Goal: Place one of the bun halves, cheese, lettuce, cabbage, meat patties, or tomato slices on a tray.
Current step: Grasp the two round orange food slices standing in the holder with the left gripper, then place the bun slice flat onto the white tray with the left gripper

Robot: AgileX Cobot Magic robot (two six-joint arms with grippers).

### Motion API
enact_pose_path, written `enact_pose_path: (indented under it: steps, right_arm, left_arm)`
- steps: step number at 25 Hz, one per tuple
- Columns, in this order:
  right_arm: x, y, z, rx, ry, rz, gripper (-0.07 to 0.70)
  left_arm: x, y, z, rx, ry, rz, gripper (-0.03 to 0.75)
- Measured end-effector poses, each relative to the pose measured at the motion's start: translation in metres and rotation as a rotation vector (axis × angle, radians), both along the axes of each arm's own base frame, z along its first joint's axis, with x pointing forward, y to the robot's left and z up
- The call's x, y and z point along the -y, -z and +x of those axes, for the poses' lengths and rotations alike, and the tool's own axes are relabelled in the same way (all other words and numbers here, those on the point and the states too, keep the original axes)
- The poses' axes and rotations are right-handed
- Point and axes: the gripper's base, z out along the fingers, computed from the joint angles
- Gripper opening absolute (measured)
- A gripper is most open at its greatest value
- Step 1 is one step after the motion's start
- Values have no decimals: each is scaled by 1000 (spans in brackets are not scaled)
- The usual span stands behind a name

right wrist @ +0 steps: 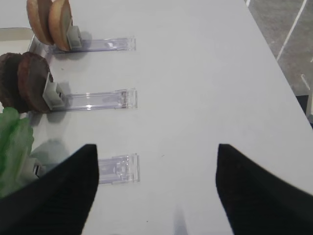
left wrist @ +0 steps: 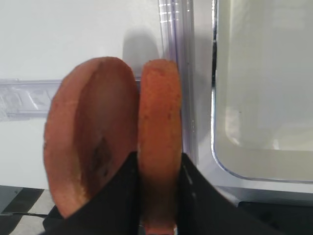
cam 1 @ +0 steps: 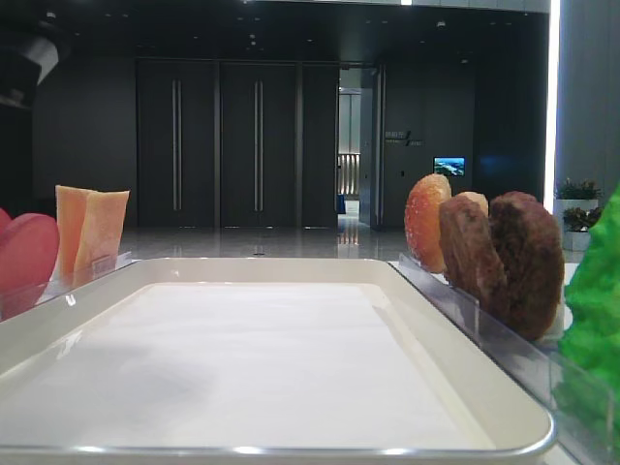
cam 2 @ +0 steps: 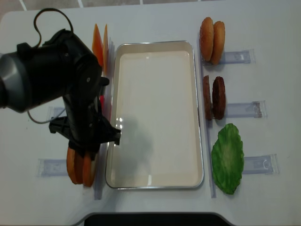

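My left gripper [left wrist: 159, 196] is shut on a bun half [left wrist: 159, 122], an orange-brown disc standing on edge in a clear rack beside the tray [left wrist: 254, 183]. A second bun half [left wrist: 90, 137] leans just left of it. From above, the left arm covers the gripper, and the two bun halves [cam 2: 77, 169] show below it, left of the cream tray [cam 2: 155, 43]. My right gripper [right wrist: 154, 181] is open over bare table, holding nothing.
Cheese [cam 2: 99, 42] stands at the back left, and a sliver of tomato slices [cam 2: 100, 101] shows beside the arm. Right of the tray stand two more bun halves [cam 2: 211, 34], meat patties [cam 2: 214, 97] and lettuce [cam 2: 228, 157], in clear racks [right wrist: 93, 100].
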Motion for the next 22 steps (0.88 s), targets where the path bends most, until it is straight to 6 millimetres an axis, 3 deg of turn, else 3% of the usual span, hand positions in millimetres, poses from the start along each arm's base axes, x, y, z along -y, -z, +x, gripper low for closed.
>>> enact_pose_path:
  steps: [9, 22]
  right_arm:
    - [0, 0, 0, 0, 0, 0, 482]
    - [0, 0, 0, 0, 0, 0, 482]
  left_arm:
    - [0, -1, 0, -6, 19, 2, 141]
    - [3, -28, -2, 39, 17, -89, 141]
